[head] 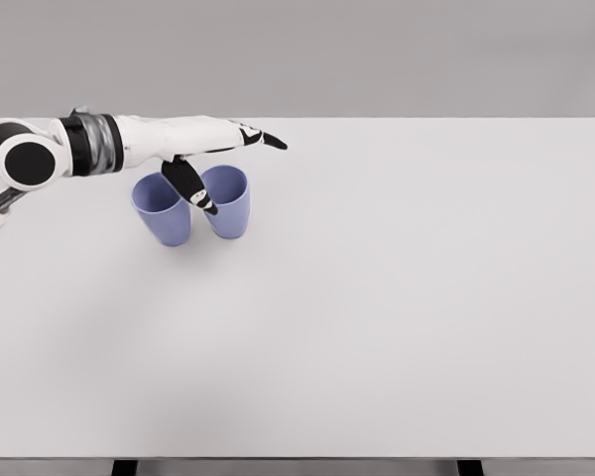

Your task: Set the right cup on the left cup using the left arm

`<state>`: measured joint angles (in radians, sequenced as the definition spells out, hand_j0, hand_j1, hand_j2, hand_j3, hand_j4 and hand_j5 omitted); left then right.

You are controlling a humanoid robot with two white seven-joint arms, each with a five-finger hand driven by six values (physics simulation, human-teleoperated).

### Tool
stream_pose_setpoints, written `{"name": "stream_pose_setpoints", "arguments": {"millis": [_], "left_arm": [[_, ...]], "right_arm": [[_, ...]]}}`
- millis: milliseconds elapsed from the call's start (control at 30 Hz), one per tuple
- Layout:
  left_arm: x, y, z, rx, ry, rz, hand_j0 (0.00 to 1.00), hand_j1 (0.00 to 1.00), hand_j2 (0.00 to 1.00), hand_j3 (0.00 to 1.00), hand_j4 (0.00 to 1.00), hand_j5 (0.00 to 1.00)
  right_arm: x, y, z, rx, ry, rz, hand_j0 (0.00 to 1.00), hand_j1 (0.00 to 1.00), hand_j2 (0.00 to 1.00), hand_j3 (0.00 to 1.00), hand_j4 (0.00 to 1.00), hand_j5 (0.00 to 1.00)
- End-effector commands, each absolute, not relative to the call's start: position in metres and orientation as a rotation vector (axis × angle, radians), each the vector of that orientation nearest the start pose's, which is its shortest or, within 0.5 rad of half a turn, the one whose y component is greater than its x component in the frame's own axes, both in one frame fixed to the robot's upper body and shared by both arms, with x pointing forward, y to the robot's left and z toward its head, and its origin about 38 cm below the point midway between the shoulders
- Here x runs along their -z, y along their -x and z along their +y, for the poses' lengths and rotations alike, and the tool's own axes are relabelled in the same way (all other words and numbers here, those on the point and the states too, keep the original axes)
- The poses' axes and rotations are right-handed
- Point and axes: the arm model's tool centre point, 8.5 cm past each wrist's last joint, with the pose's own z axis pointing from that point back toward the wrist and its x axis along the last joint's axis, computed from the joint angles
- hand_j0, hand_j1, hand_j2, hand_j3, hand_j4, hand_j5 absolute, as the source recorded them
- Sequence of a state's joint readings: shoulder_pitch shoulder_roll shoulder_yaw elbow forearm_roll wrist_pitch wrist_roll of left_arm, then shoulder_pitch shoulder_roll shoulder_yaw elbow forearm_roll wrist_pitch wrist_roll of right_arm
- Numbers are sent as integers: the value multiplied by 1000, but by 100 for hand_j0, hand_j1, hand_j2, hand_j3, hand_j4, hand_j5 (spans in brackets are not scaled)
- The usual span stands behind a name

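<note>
Two blue cups are observed upright on the white table [397, 317], toward ten o'clock from its centre. The right cup [230, 203] stands just beside the left cup [162, 210]. The left hand [203, 149] is held above them, fingers extended and released, thumb angled down between the rims; nothing is grasped. For a sound grasp, the hand should be lowered at the right cup's back-left side, and the left cup must not be knocked.
</note>
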<state>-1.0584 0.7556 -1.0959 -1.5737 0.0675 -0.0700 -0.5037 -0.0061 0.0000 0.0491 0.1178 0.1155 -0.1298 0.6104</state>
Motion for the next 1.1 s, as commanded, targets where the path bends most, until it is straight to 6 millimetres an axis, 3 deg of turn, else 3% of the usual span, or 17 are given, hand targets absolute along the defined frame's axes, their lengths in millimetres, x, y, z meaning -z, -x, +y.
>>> {"name": "stream_pose_setpoints", "arguments": {"millis": [0,467,1067], "left_arm": [[-263,-460,190,1857,-133,-1372,100,100,100,100,100,100],[-253,-471,189,1828,-127,-1351,100,100,100,100,100,100],[-250,-471,190,1824,-125,-1345,100,100,100,100,100,100]], "right_arm": [[246,31,-222,-163,-537,40,100,100,100,100,100,100],[246,31,-222,-163,-537,40,100,100,100,100,100,100],[246,31,-222,-163,-537,40,100,100,100,100,100,100]]}}
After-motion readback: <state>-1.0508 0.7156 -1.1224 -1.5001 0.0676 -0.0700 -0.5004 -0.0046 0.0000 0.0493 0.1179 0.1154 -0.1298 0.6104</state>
